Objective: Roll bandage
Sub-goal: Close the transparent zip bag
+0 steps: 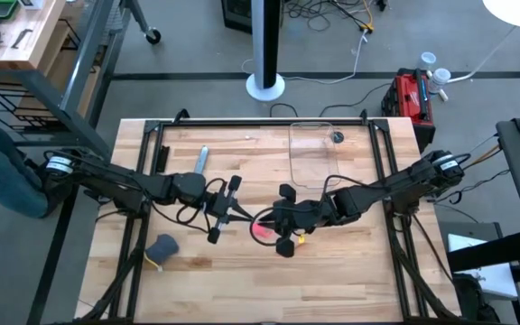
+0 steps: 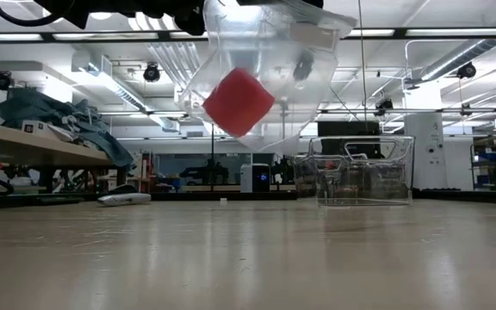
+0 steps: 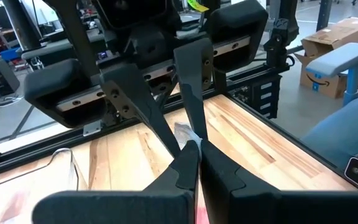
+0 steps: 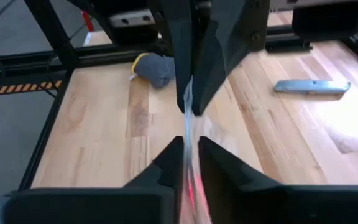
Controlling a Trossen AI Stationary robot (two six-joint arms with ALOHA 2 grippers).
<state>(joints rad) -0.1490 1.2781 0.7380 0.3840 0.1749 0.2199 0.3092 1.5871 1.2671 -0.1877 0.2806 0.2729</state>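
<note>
The bandage [image 2: 238,102] is a compact pink-red roll lying inside a clear plastic bag [image 2: 265,60]. The bag hangs in the air over the middle of the table. In the high view the roll [image 1: 264,230] shows pink between the two arms. My left gripper [image 3: 194,163] comes in from the table's left and is shut on the bag's upper edge. My right gripper [image 4: 190,155] comes in from the table's right and is closing on the same edge, fingertip to fingertip with the left one. My left gripper pinches the bag's thin top edge [image 3: 185,134] between its two fingertips, coming nearly level from the table's left. The bag hangs below the fingers, clear of the table, with the roll inside it. My right gripper is closing on the same top edge of clear film [image 4: 188,109] between its two fingers, slanting down from the table's right. The film runs upright through the narrow gap between the fingers. The bag hangs below, clear of the table.
A clear plastic container [image 1: 312,149] stands at the far middle of the table. A grey utility knife [image 1: 201,160] lies at the far left. A dark grey-blue lump [image 1: 162,246] sits near the left front. Bare wood lies under the hanging bag.
</note>
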